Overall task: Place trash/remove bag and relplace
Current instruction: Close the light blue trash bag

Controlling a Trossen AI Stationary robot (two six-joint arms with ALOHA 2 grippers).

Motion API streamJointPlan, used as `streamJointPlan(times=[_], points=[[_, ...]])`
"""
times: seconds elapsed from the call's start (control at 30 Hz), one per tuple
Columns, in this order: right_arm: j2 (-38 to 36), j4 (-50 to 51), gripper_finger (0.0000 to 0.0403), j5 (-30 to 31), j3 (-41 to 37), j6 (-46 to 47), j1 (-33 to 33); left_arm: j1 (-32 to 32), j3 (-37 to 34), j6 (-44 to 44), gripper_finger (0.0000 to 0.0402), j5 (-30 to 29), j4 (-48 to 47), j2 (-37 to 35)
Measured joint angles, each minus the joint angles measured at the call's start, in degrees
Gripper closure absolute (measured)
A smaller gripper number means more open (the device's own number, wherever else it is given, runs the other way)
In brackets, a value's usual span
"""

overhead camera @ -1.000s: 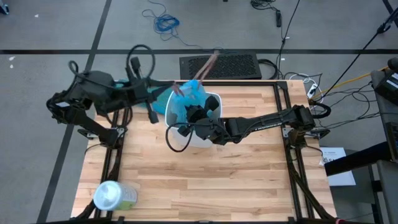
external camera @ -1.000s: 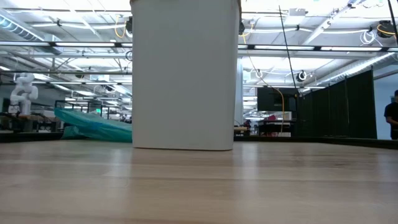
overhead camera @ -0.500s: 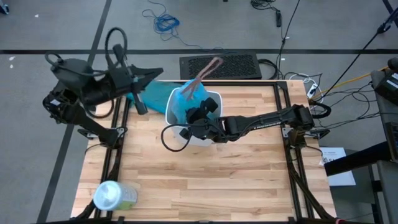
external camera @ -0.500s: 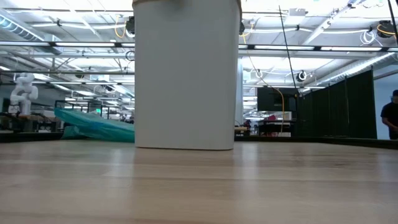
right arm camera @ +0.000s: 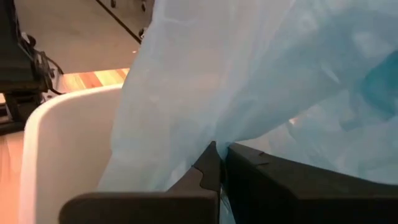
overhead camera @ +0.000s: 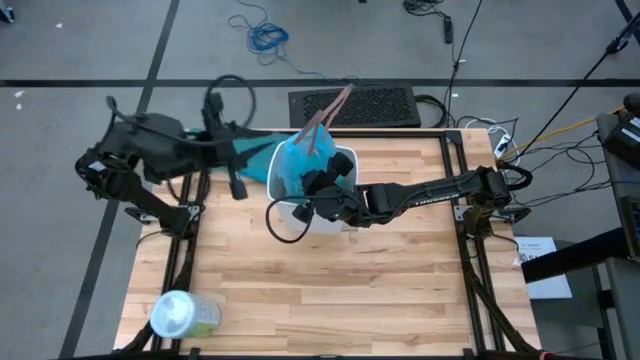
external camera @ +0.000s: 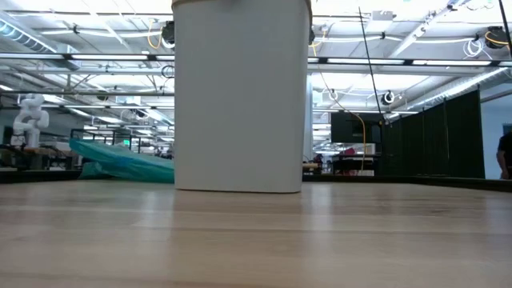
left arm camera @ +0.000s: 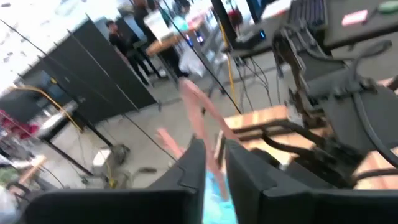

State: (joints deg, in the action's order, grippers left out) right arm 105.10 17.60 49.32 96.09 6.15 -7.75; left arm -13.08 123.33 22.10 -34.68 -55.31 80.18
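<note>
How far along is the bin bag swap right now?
Still under way: bag is bunched up in the white bin. In hand: right hand pinches the bag; left hand hovers beside the bin. Left: pull it open over the rim.

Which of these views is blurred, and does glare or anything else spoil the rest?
Left wrist view: motion-smeared except for the left gripper. Low view: bright ceiling lights behind, the white bin blocks the middle. Right wrist view: sharp, filled by the bag. High view: evenly lit.
</note>
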Motion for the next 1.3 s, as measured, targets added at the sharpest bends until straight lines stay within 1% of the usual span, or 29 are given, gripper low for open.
streamJointPlan(times=[0.13,0.2,0.33,0.4,0.53,0.6,0.7,0.83,0.9,1.0,1.07,1.13,1.27,1.3], points=[[-0.41,-0.61,0.0403,-0.04,0.0,-0.02,-0.17,1.07,0.0,-3.51,0.0285,0.01,-1.25,2.3],[-0.46,-0.7,0.0403,-0.02,0.0,-0.02,-0.21,1.94,0.0,-3.85,0.0263,-0.01,-1.2,3.51],[-0.44,-0.76,0.0403,-0.13,0.0,-0.29,-0.44,5.01,-0.04,-5.19,0.0236,0.48,0.54,5.69],[-0.44,-0.91,0.0403,-0.11,0.0,-0.73,-0.57,6.49,-0.04,-5.28,0.023,1.67,1.57,6.38],[-0.44,-1.15,0.0403,-0.15,0.0,-0.85,-0.76,9.36,-0.04,-5.51,0.0226,7.61,5.2,7.27],[-0.44,-1.13,0.0403,-0.15,0.0,-0.85,-0.76,10.75,-0.04,-5.71,0.0225,8.08,6.76,7.55],[-0.44,-1.46,0.0403,-0.13,0.0,-0.85,-0.88,13.03,-0.07,-6.69,0.0225,9.85,7.38,8.09],[-0.44,-2.78,0.0403,-0.14,0.0,-1.41,-1.09,15.42,-0.07,-8.32,0.0225,16.07,7.45,8.94],[-0.44,-2.87,0.0403,-0.11,0.0,-1.46,-1.14,16.4,-0.07,-8.34,0.0226,17.38,8.13,9.66],[-0.44,-2.74,0.0403,-0.13,0.0,-1.45,-1.32,17.22,-0.11,-8.29,0.0238,17.84,8.75,10.67],[-0.44,-2.79,0.0403,-0.13,0.0,-1.42,-1.39,17.79,-0.11,-8.29,0.0256,17.94,9.92,11.0],[-0.44,-2.68,0.0403,-0.15,0.0,-1.4,-1.45,17.94,-0.11,-8.13,0.0286,17.96,10.82,11.28],[-0.44,-2.7,0.0403,-0.13,0.0,-1.7,-1.53,17.97,-0.11,-4.95,0.0379,19.23,13.21,11.56],[-0.44,-2.66,0.0403,-0.13,0.0,-1.7,-1.53,17.95,-0.11,-4.25,0.0389,20.12,14.09,11.58]])
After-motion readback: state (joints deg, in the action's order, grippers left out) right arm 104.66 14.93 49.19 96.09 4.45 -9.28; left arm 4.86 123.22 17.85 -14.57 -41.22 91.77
